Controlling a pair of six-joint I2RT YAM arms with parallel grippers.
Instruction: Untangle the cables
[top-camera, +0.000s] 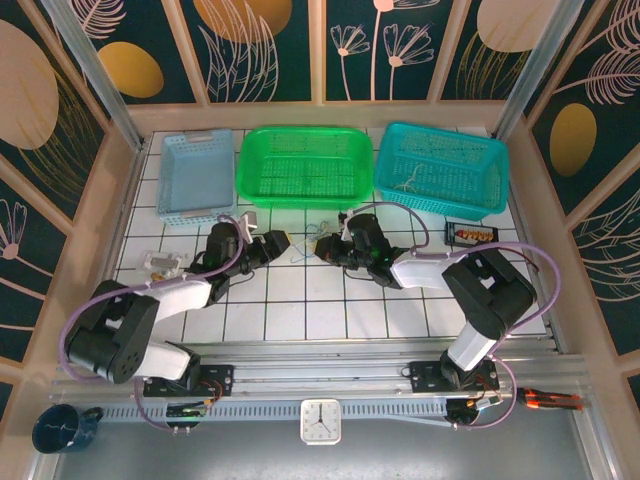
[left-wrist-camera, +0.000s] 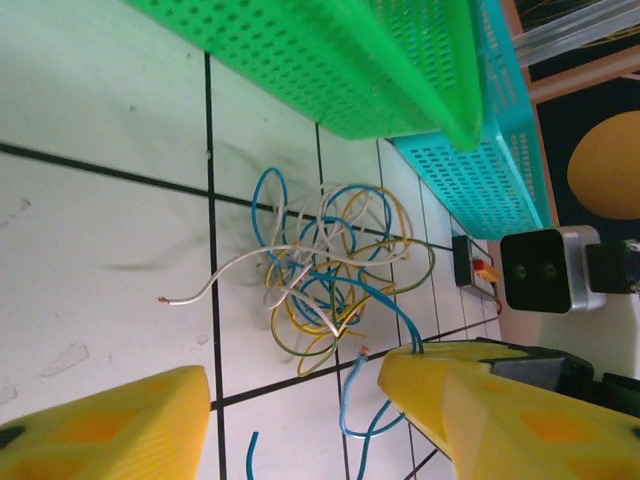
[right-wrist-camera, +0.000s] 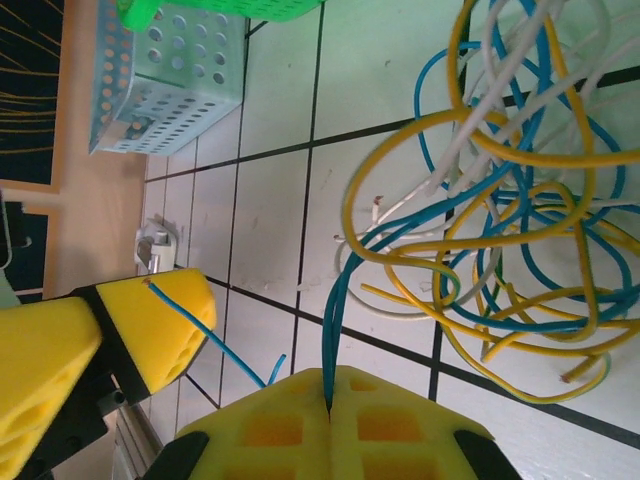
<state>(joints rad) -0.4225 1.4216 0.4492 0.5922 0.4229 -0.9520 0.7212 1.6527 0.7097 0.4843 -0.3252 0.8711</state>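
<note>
From above, the cables lie as one small bunch on the white-tiled desk, just in front of the green basket. The left hand is just left of the bunch and the right hand just right of it. At this size I cannot tell how their fingers stand.

In the left wrist view, the cables are a loose knot of blue, yellow and white strands on the tile, near the teal basket. The left hand has its yellow fingers apart and nothing clamped. A loose blue end lies on the desk in the gap between them. Two other blue strands run down into the yellow tip at the lower right.

In the right wrist view, the right hand has its fingers pressed together. Two blue strands of the cables are pinched in the seam and rise into the tangle. A yellow finger of the left hand sits just to the left, with a thin blue strand across its face.
</note>
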